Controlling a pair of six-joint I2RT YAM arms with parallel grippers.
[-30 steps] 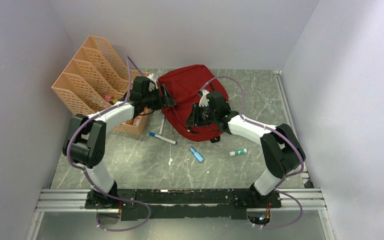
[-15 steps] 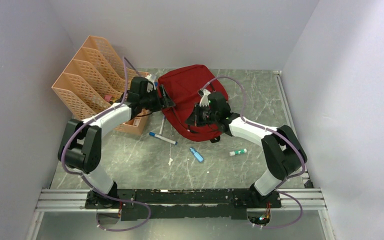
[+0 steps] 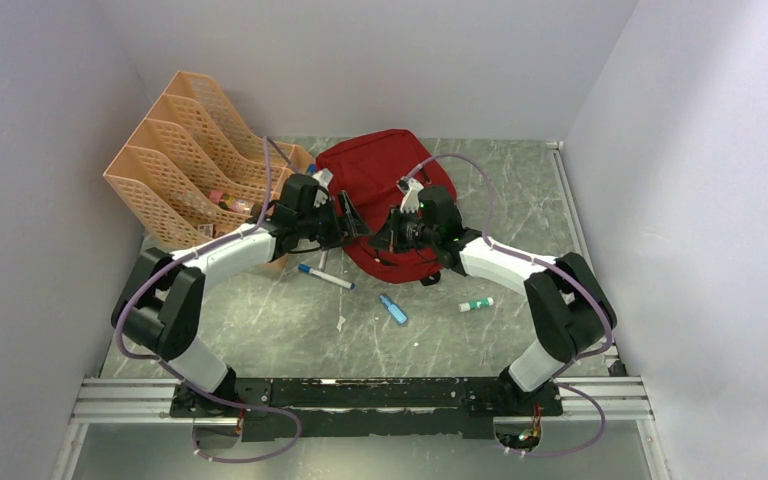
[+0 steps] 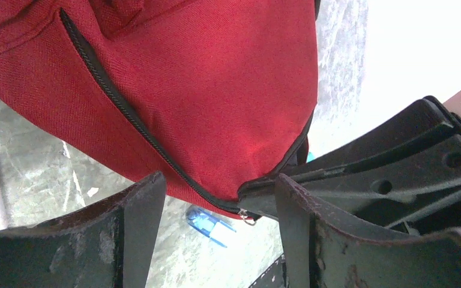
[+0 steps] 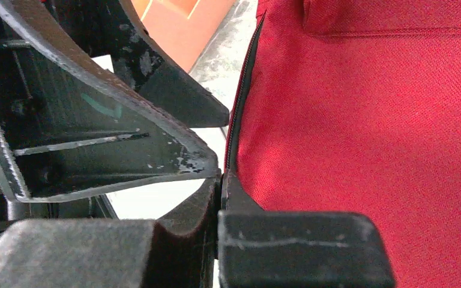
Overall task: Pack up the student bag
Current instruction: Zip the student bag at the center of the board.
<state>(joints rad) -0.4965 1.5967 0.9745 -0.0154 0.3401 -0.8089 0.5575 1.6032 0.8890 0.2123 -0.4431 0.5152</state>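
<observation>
The student bag [image 3: 380,175] is a dark-red fabric backpack lying at the back middle of the table. In the left wrist view the student bag [image 4: 216,90] fills the top, with a black zipper line [image 4: 120,108] running across it. My right gripper [image 3: 385,238] is shut on the bag's near-left edge; its jaws [image 5: 221,180] pinch the black zipper seam [image 5: 240,102]. My left gripper [image 3: 352,222] stands open just left of it, its fingers [image 4: 216,183] straddling the same lower edge without touching. A small metal zipper pull [image 4: 249,217] hangs beside the right gripper's finger [image 4: 396,162].
An orange file organizer [image 3: 195,150] stands at the back left, close behind the left arm. On the table in front of the bag lie a blue-capped marker [image 3: 325,277], a small blue item [image 3: 393,309], a green-and-white stick [image 3: 476,304] and a scrap of paper [image 3: 341,322].
The left gripper has moved right and nearer, from the bag's left side to just beside the right gripper. The right gripper has closed on the bag's edge.
</observation>
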